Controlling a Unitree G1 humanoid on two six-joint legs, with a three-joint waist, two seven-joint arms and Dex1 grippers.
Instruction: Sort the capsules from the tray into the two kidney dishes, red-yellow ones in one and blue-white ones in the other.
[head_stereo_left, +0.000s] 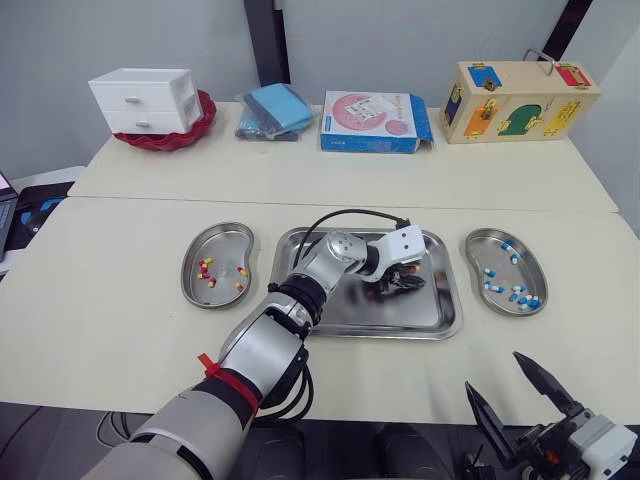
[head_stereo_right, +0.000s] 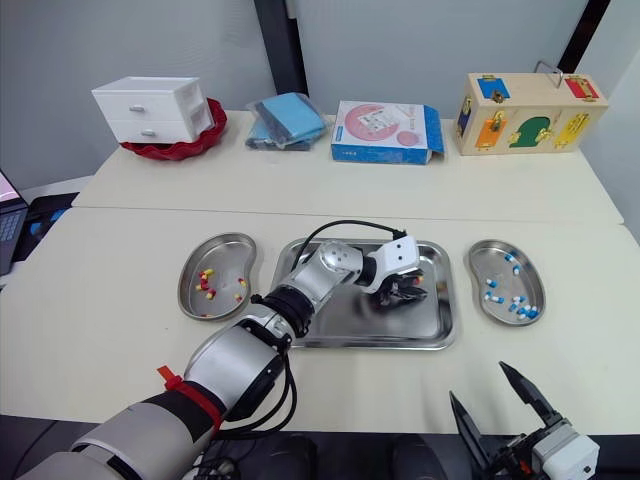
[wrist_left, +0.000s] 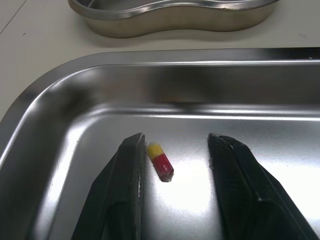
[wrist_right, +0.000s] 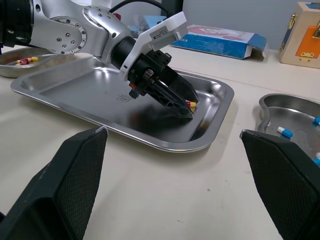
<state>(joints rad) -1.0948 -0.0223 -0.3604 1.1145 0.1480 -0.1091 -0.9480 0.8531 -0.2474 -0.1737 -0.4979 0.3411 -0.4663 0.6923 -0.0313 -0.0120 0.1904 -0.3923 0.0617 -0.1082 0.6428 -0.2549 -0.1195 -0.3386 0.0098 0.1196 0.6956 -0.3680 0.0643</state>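
**Red-yellow capsule between your left fingers, not yet pinched**

The red-yellow capsule (wrist_left: 160, 161) lies flat on the tray (head_stereo_left: 340, 312) floor, near its right end. Your left gripper (wrist_left: 176, 142) is down over it with its fingers spread. The capsule sits between them, just beside one finger and clear of the other. The left kidney dish (head_stereo_left: 226, 234) holds red-yellow capsules (head_stereo_left: 205, 268), and the right kidney dish (head_stereo_left: 488, 244) holds blue-white capsules (head_stereo_left: 515, 293). Your right gripper (head_stereo_left: 497, 375) hangs spread wide at the table's near edge, well apart from the tray.
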